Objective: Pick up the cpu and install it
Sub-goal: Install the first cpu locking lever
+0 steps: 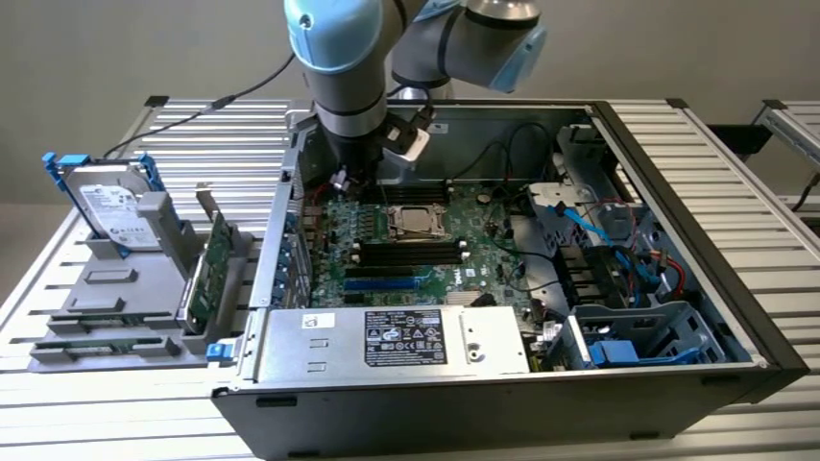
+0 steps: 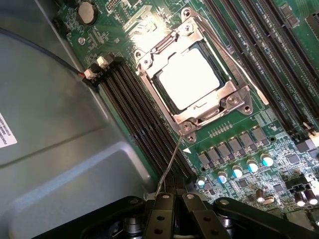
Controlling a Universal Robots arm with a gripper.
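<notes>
The cpu (image 2: 188, 78), a flat square chip with a pale silver top, lies in its socket on the green motherboard (image 2: 239, 164) under a metal retention frame (image 2: 227, 94). In the exterior view the cpu (image 1: 417, 220) sits in the middle of the board inside the open computer case. My gripper (image 2: 177, 197) is shut, its black fingertips (image 2: 164, 201) close over the board beside the memory slots (image 2: 142, 117). A thin wire socket lever (image 2: 172, 162) runs from the socket's corner to the outer side of one fingertip, not between the two. The gripper (image 1: 344, 181) hangs just to the exterior view's left of the socket.
The case's grey side wall (image 2: 60, 139) stands close beside the gripper. A power supply (image 1: 397, 336) fills the case's near end, with drive cages and blue cables (image 1: 602, 240) to the exterior view's right. Outside, a grey rack holds a hard drive (image 1: 109, 206) and green cards (image 1: 211, 264).
</notes>
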